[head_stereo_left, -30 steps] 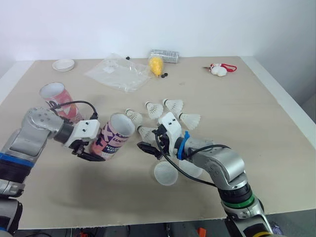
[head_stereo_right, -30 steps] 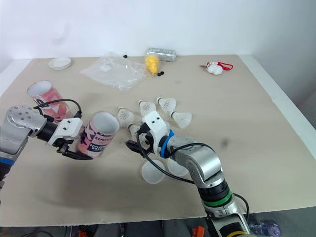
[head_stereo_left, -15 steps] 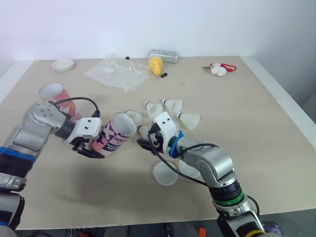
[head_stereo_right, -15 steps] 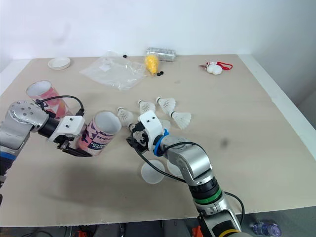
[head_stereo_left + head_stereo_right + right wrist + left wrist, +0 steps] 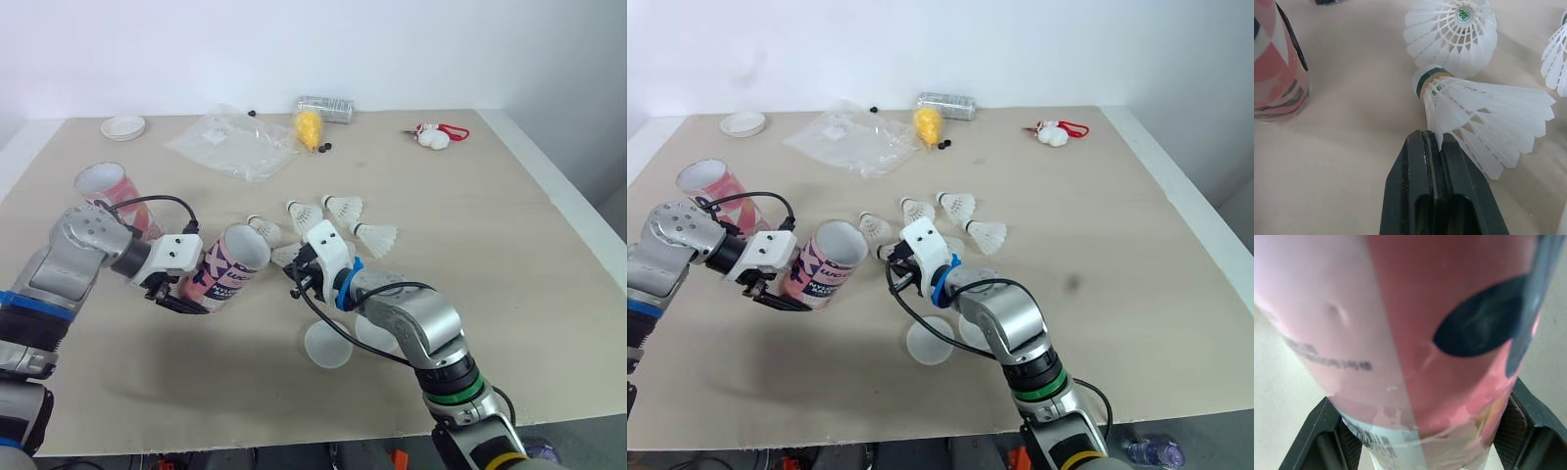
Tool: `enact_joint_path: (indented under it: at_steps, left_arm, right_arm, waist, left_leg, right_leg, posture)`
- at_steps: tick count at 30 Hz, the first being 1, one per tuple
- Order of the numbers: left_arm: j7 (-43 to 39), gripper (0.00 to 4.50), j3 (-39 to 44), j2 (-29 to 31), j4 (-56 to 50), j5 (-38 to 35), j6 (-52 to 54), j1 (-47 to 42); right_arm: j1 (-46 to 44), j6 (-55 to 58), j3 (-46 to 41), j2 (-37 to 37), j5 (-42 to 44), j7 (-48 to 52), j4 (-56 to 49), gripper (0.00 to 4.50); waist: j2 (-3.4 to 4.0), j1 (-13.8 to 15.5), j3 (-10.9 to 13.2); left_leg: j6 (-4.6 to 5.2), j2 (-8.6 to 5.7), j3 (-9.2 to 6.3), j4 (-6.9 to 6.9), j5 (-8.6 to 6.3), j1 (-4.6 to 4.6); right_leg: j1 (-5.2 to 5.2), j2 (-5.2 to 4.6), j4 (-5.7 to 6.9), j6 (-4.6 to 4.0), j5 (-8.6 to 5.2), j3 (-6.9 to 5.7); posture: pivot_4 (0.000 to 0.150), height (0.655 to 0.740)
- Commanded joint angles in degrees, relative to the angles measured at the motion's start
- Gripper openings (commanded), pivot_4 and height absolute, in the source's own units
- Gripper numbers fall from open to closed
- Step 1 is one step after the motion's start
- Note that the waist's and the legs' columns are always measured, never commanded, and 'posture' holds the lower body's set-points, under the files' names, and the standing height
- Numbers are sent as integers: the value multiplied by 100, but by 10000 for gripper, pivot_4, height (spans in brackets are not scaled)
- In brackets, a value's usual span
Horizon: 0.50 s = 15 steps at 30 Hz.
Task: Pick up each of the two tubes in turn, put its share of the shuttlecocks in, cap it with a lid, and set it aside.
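A pale wooden bench [image 5: 509, 294] carries the whole scene, with a crumpled clear plastic bag [image 5: 230, 145] lying near its far edge. A pink printed tube [image 5: 227, 270] is clamped in the robot's left hand [image 5: 184, 296], one black finger on either side of the barrel. It is held tilted, its open mouth turned towards the middle of the bench. The second tube [image 5: 106, 188] stands upright, uncapped, just behind that arm. The right hand [image 5: 1432, 139] has its fingers pressed together on the feather skirt of a shuttlecock [image 5: 1484, 115], close to the held tube's mouth; whether the shuttlecock is clear of the bench cannot be told. Two translucent lids [image 5: 328, 345] lie flat by the right forearm, and a third white lid [image 5: 124, 127] sits at the far left corner. Loose shuttlecocks [image 5: 343, 208] are scattered just beyond the right hand. A yellow object [image 5: 310, 128] and a silvery can [image 5: 326, 110] rest at the back.
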Motion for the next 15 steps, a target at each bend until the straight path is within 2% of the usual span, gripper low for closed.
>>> enact_joint_path:
  at_steps: [1,5,7,11,15]
  left_arm:
    - [31,30271,35,-4,119,66,-132,-145]
    - [9,30271,-11,-58,253,121,-220,-209]
    - [-56,30271,-48,-95,347,140,-194,-307]
    - [-130,30271,-272,-103,552,160,-252,-547]
    - [-130,30271,-560,-74,626,114,-315,-754]
  right_arm:
    - [-221,104,6,-493,173,412,-914,278]
    - [-393,176,-127,-1266,378,910,-1556,278]
    - [-480,123,-428,-1885,647,1433,-1948,278]
    - [-678,-771,-752,-3064,687,2420,-2035,278]
    - [-944,-1933,-755,-3552,403,3062,-1638,278]
  waist:
    - [0,1,0]
    - [0,4,0]
    - [1,12,1]
    - [3,42,1]
    - [3,31,2]
  left_leg:
    - [0,-1,0,3,0,-9]
    - [0,0,-3,18,0,-31]
    - [0,0,-7,19,0,-31]
    - [0,-1,-7,31,0,-37]
    - [1,0,-6,34,0,-34]
  right_leg:
    - [-6,-1,1,0,0,0]
    - [-20,-1,2,-16,13,-4]
    - [-20,-1,2,-9,9,-9]
    - [-18,-2,2,5,4,-8]
    - [-19,2,3,4,7,-7]
  posture:
    - [1500,7400]
    - [1500,7400]
    - [1500,7400]
    - [1500,7400]
    - [1500,7400]
